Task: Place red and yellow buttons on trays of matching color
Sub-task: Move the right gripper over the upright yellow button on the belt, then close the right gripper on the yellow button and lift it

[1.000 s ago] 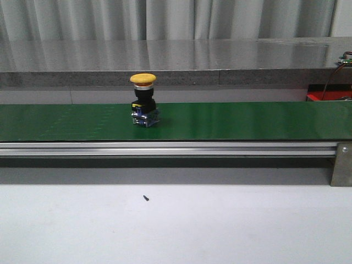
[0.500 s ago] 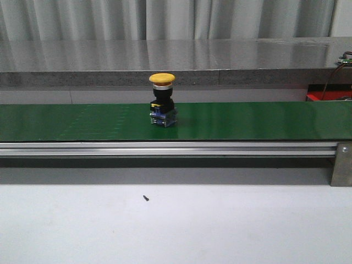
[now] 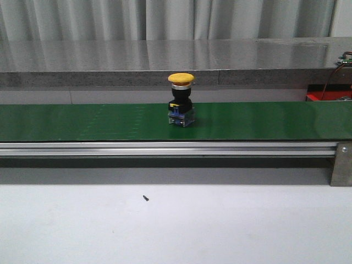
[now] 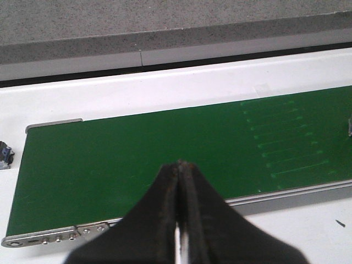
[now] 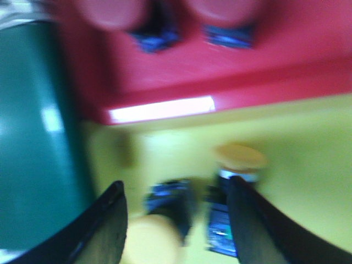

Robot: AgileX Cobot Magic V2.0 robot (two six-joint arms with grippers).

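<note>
A yellow button [image 3: 181, 102] with a black and blue base stands upright on the green conveyor belt [image 3: 82, 121], near its middle. No gripper shows in the front view. My left gripper [image 4: 180, 164] is shut with nothing in it and hangs over the near end of the belt [image 4: 137, 148]. The right wrist view is blurred. My right gripper [image 5: 177, 190] is open over the yellow tray [image 5: 308, 165]. A yellow button [image 5: 159, 225] stands between the fingers, and another [image 5: 239, 159] lies on its side beside one finger. Two red buttons [image 5: 110, 11] sit in the red tray [image 5: 308, 55].
An aluminium rail [image 3: 165, 148] runs along the belt's front edge, with a bracket [image 3: 342, 165] at the right. A small black screw [image 3: 146, 198] lies on the white table. A red object [image 3: 322, 97] shows behind the belt's right end. A grey counter runs behind.
The yellow button on the belt has travelled to the right, from left of centre to about the middle.
</note>
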